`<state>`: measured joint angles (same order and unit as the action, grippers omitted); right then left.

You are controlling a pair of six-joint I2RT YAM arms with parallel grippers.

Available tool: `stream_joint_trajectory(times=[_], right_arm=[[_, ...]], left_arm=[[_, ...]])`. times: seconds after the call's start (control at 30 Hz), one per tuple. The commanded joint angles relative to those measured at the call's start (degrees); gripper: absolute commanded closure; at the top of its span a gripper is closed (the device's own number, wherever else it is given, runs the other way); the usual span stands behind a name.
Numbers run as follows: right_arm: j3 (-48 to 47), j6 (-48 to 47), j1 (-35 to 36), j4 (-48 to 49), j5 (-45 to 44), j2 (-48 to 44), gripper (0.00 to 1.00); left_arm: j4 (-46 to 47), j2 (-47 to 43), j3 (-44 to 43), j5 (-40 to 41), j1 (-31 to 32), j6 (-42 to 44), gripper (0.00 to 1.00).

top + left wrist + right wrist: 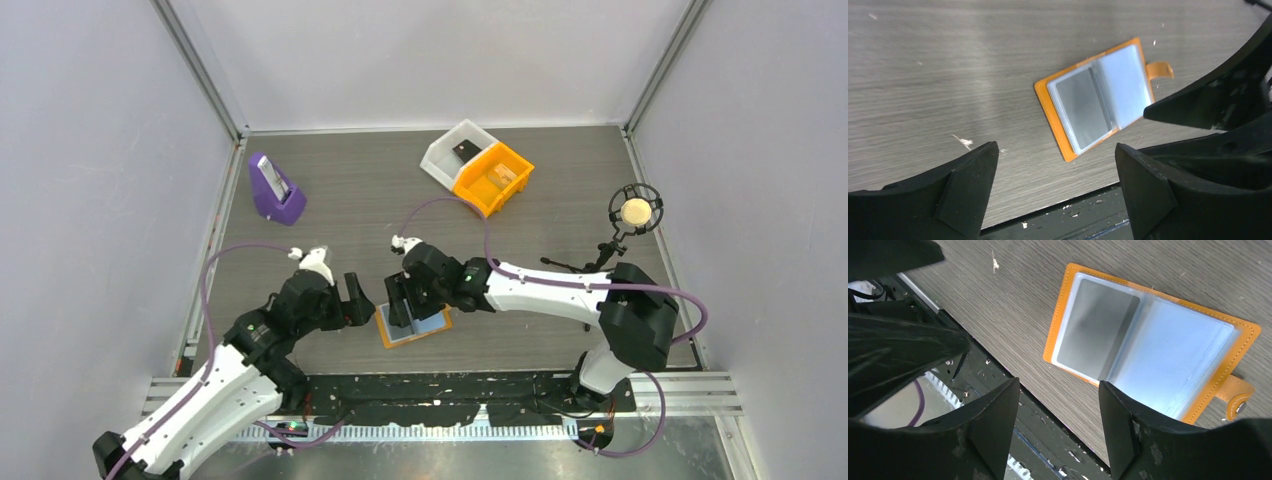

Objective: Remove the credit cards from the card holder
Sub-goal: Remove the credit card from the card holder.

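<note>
Lying open like a book on the wood-grain table [350,200], the orange card holder [432,322] rests near the front edge, its light blue sleeves facing up. A grey card [1095,330] shows through the clear pocket on one page, and the closing tab [1233,390] with its small stud [1241,407] sticks out from the other side. The right gripper [405,302] hangs directly over the holder with its fingers spread wide and nothing between them; they do not touch the sleeves. The left gripper [362,300] sits just beside the holder's left edge, its fingers likewise parted and empty, with the wallet seen ahead of it in the left wrist view. Farther back on the table stand a purple stand [275,195] at the left and, side by side toward the right, a white bin [452,152] and an orange bin [495,178]. A round microphone [635,210] on a small tripod stands at the right edge
</note>
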<state>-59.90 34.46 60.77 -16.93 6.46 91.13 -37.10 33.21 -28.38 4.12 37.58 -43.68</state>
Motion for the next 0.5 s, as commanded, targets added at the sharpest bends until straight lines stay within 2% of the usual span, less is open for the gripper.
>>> stream_joint_trajectory(times=[0.0, 0.1, 0.3, 0.47], right_arm=[[-5.7, 1.0, 3.4, -3.0, -10.9, 1.1, 0.33], [-7.8, 1.3, 5.7, -3.9, -13.5, 3.0, 0.31], [-9.2, 1.8, 7.2, -2.7, -15.7, 6.5, 0.25], [-11.4, 1.8, 7.3, -2.9, -15.9, 10.6, 0.24]], left_arm=[[-7.8, -5.3, -6.0, 10.5, -0.3, 3.4, 0.07], [-11.8, -10.0, -7.1, 16.3, -0.2, 3.3, 0.02], [-13.4, -20.1, -5.0, 21.0, -0.2, -1.0, 0.01], [-13.4, -27.9, -3.3, 24.2, -0.3, -2.4, 0.0]])
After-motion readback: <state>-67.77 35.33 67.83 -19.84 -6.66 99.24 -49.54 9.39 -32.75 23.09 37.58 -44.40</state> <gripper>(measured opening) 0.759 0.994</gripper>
